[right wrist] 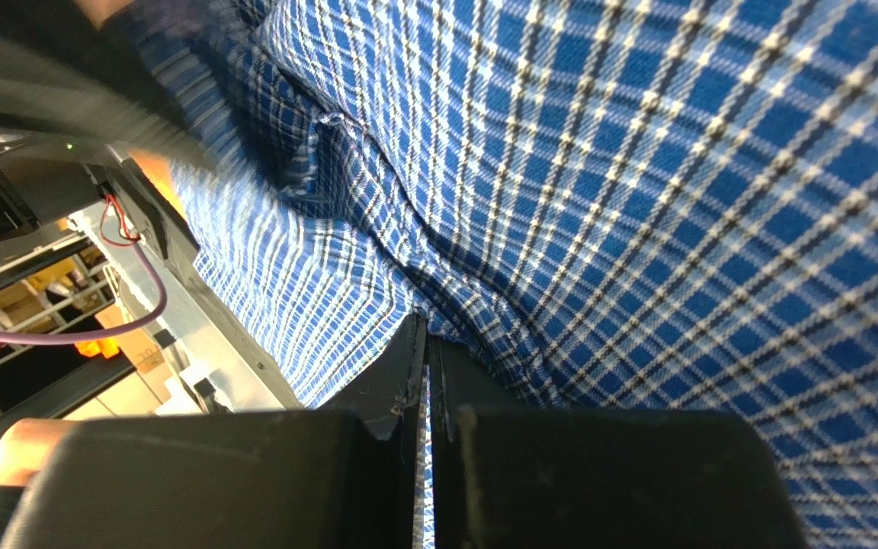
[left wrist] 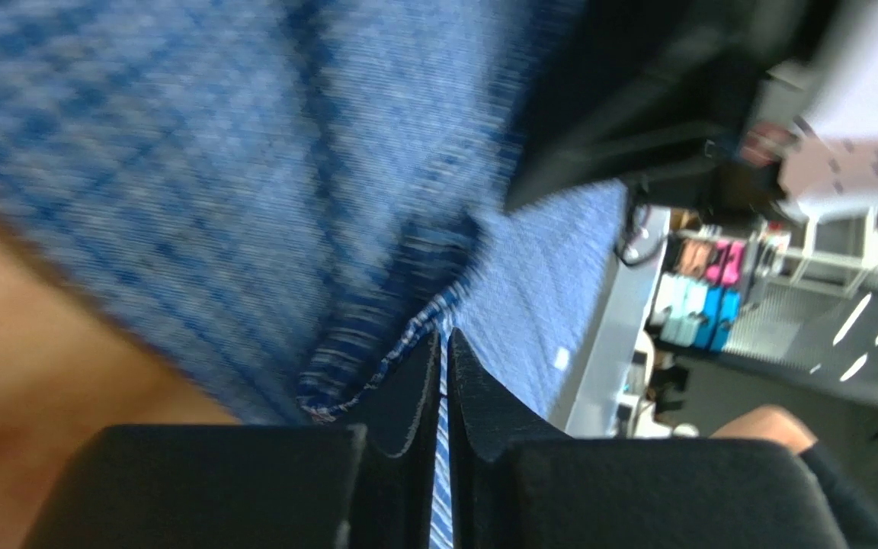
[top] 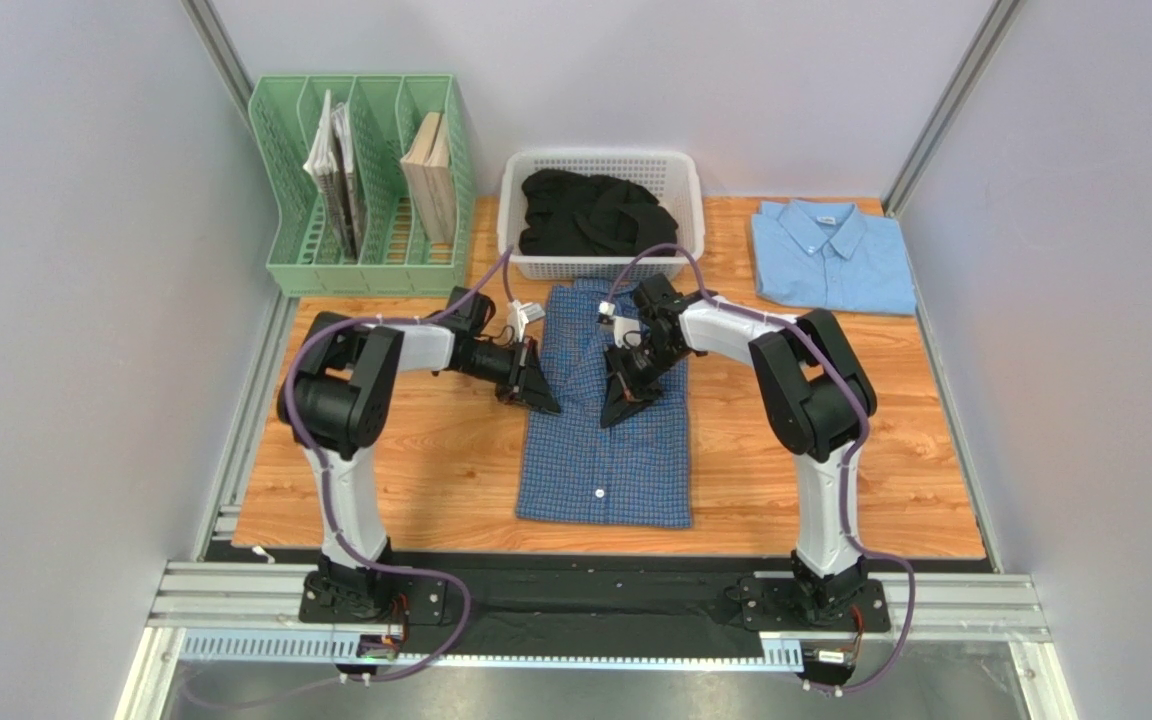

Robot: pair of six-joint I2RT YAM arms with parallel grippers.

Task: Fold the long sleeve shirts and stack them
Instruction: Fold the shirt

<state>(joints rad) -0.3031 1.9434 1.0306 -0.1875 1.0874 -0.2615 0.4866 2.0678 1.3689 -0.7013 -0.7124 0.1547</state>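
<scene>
The dark blue checked shirt (top: 605, 435) lies flat at the table's middle, collar end toward the basket. My left gripper (top: 540, 398) is shut on its left edge; cloth shows pinched between the fingers in the left wrist view (left wrist: 446, 378). My right gripper (top: 623, 402) is shut on the shirt over its upper middle; checked cloth (right wrist: 638, 172) fills the right wrist view and a strip sits between the fingertips (right wrist: 428, 366). The plain light blue shirt (top: 832, 255) lies folded at the back right.
A white basket (top: 515, 210) holding dark clothing (top: 597, 210) stands at the back middle. A green file rack (top: 360, 188) with books stands at the back left. Grey walls close in both sides.
</scene>
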